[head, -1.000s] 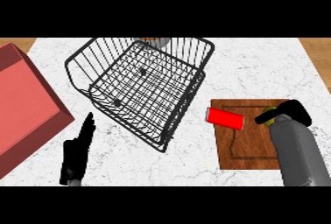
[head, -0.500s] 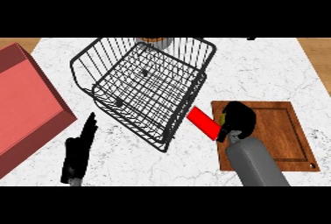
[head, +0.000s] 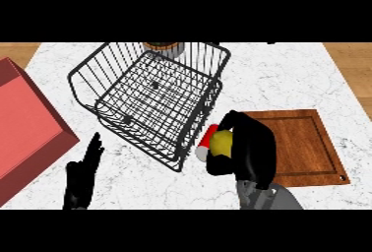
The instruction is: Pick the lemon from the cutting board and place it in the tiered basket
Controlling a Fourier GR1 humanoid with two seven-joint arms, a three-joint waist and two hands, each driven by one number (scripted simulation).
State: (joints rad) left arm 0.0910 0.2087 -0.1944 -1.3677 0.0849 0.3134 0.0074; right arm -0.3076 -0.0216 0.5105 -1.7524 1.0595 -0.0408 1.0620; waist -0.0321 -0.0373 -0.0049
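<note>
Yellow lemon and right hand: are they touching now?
Touching. The head view shows the black right hand curled round the yellow lemon, its fingers lying against the fruit, beside the black wire basket.

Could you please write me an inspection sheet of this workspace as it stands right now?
Surface: white marbled counter, wooden floor at the far corners.
Job's things: lemon held in the right hand, off the cutting board, beside the black wire tiered basket but not yet in it.
Clutter: a red item shows partly behind the lemon; red tray at the left edge; a brown round object behind the basket, too hidden to name.
Hands: right hand curled round the lemon; left hand open, resting at lower left, fingers up.
Cables: nothing seen.
Surroundings: nothing seen beyond the counter and floor.
</note>
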